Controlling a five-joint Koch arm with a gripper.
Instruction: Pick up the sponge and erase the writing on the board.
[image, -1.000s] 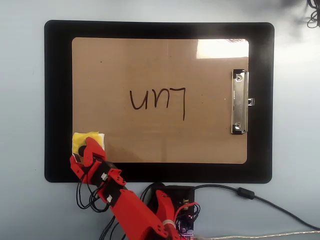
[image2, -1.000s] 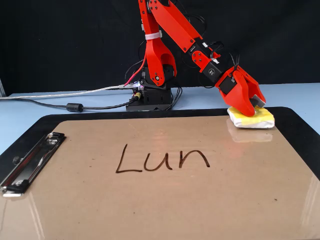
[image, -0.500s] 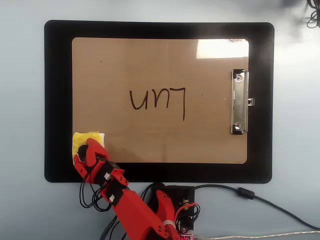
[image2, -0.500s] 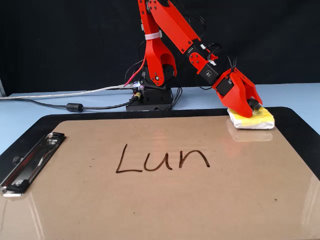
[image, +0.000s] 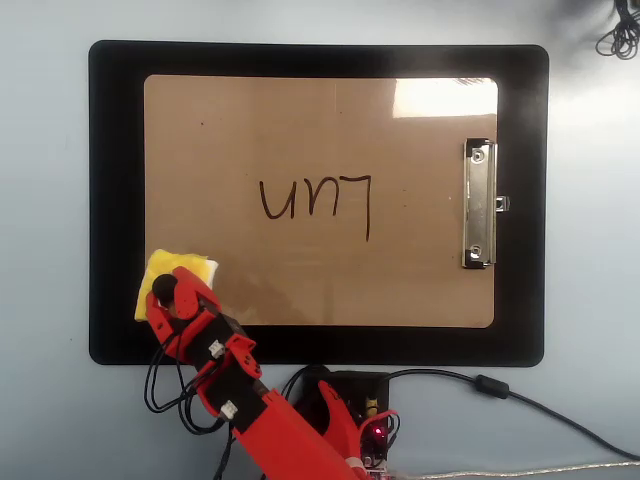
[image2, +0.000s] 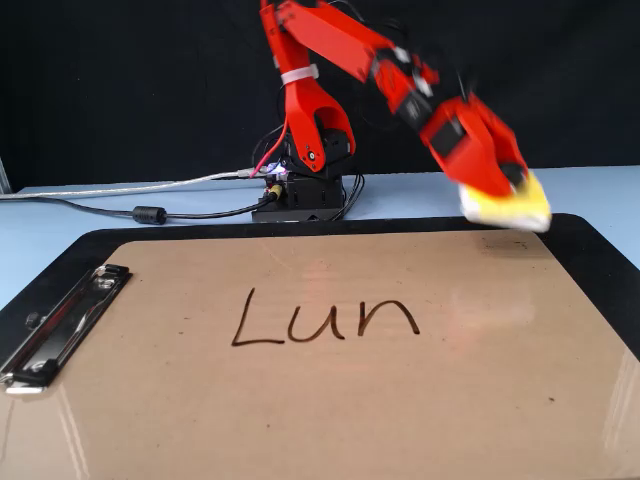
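open board (image: 300, 130) around writing (image: 315, 203), metal clip (image: 478, 204) at right

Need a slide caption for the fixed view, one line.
Red arm's gripper holds the yellow sponge clear of the board, its writing unerased.

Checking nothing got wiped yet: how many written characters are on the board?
3, untouched, in a row mid-board: the writing. The sponge is held off at a corner.
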